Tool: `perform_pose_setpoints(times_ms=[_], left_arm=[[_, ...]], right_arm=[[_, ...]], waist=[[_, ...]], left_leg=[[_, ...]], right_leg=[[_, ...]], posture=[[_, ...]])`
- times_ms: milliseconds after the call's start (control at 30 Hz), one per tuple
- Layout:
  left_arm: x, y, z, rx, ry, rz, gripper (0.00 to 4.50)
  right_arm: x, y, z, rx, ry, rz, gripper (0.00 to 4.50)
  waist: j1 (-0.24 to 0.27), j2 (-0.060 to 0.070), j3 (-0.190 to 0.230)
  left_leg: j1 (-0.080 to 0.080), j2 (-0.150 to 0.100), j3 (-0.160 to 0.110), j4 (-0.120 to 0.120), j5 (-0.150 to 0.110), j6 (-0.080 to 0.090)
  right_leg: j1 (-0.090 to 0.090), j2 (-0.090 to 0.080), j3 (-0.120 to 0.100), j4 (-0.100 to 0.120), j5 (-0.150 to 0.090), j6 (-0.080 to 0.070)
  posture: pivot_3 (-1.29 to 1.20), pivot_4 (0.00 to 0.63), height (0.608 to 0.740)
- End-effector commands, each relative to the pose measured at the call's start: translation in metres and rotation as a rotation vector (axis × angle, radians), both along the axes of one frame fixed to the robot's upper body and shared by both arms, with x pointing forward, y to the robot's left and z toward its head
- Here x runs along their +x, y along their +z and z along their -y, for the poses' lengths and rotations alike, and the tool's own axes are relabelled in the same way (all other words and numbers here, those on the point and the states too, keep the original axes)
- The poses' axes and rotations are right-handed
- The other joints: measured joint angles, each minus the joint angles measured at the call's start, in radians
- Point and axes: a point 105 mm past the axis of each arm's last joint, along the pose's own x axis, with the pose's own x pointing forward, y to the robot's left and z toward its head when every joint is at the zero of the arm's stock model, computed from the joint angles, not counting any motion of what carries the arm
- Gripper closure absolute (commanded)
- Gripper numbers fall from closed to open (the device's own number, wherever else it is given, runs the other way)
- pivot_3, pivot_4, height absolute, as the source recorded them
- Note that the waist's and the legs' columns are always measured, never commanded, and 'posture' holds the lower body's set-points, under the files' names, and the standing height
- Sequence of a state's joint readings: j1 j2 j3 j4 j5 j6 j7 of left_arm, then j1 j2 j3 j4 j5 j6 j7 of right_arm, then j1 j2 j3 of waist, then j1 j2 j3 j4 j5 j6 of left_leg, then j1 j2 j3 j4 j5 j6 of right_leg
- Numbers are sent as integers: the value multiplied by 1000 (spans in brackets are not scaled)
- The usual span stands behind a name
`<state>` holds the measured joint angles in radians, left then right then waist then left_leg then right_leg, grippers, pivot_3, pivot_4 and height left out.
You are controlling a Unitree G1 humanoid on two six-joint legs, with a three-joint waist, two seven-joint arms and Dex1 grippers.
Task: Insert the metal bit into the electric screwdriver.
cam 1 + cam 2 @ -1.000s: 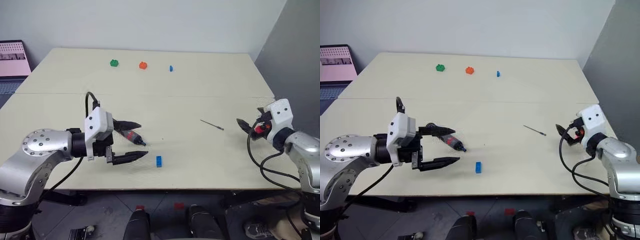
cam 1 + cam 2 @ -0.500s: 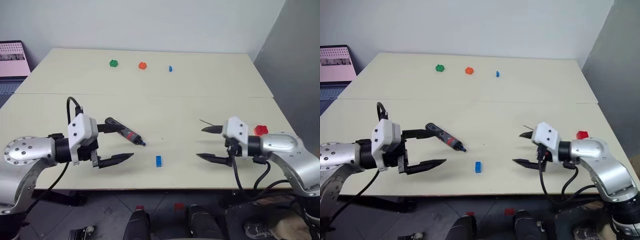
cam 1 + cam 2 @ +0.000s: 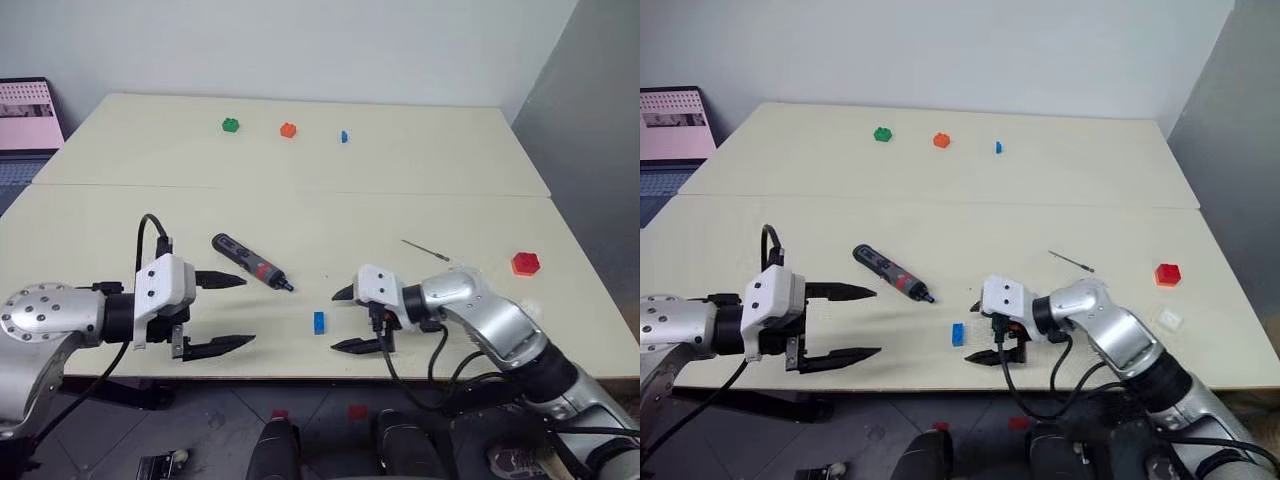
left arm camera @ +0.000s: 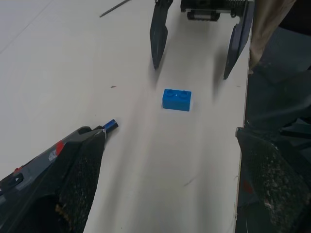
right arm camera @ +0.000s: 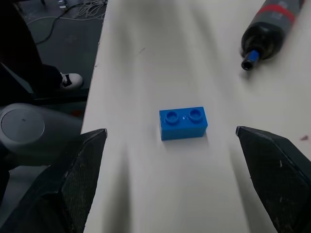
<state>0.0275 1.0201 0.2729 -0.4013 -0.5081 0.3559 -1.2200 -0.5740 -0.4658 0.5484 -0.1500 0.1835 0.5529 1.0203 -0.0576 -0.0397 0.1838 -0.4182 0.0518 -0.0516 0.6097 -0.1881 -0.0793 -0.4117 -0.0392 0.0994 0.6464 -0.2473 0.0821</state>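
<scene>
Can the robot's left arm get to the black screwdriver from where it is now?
Probably yes. The screwdriver lies flat on the table, just ahead of the open left gripper, with nothing between them. The blue brick and the right gripper sit off to the side, out of the way.

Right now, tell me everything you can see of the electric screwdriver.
The electric screwdriver is a slim black pen-shaped tool with a red and grey band near its front and a small blue tip. It lies flat on the cream table, angled, with the tip pointing toward the small blue brick. Nothing grips it: the left gripper stands open beside its rear end, apart from it. No bit sits in its tip.
</scene>
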Motion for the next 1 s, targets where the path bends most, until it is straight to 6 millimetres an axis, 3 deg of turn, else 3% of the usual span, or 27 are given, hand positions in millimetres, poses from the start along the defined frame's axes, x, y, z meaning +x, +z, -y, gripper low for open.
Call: perform_pose_setpoints(times_ms=[33, 100, 233, 500, 567, 800, 1000], left_arm=[[-4, 5, 4, 28, -38, 32, 0], [-5, 4, 4, 30, -41, 29, 0], [-5, 3, 4, 32, -40, 28, 0], [-5, 2, 4, 31, -39, 28, 0], [-4, 2, 5, 28, -41, 28, 0], [-6, 10, 17, -38, -62, 33, 0], [-8, 21, 39, -138, -105, 51, 0]], right_arm=[[7, 0, -11, 4, 20, 38, 20], [9, -2, -15, 12, 17, 34, 20], [13, -7, -17, 16, 0, 38, 619], [14, -11, -16, 24, -8, 58, 2738], [14, -10, -17, 35, -13, 65, 3064], [20, 11, -4, 91, -80, 121, 3060], [42, 42, 67, 125, -391, 192, 3060]], waist=[[0, 0, 0], [0, 0, 0], [0, 0, 0], [0, 0, 0], [0, 0, 0], [1, 0, 0], [10, 0, 0]], left_leg=[[0, 0, 0, 0, 0, 0], [0, 0, 0, 0, 0, 0], [0, 0, 0, 0, 0, 0], [0, 0, 0, 0, 0, 0], [0, 0, 0, 0, 0, 0], [0, 0, 0, 0, 0, 0], [0, 0, 0, 0, 0, 0]], right_leg=[[0, 0, 0, 0, 0, 0], [0, 0, 0, 0, 0, 0], [0, 0, 0, 0, 0, 0], [0, 0, 0, 0, 0, 0], [0, 0, 0, 0, 0, 0], [0, 0, 0, 0, 0, 0], [1, 0, 0, 0, 0, 0]], posture=[[0, 150, 740], [0, 150, 740], [0, 150, 740], [0, 150, 740], [0, 150, 740], [0, 150, 740], [0, 150, 740]])
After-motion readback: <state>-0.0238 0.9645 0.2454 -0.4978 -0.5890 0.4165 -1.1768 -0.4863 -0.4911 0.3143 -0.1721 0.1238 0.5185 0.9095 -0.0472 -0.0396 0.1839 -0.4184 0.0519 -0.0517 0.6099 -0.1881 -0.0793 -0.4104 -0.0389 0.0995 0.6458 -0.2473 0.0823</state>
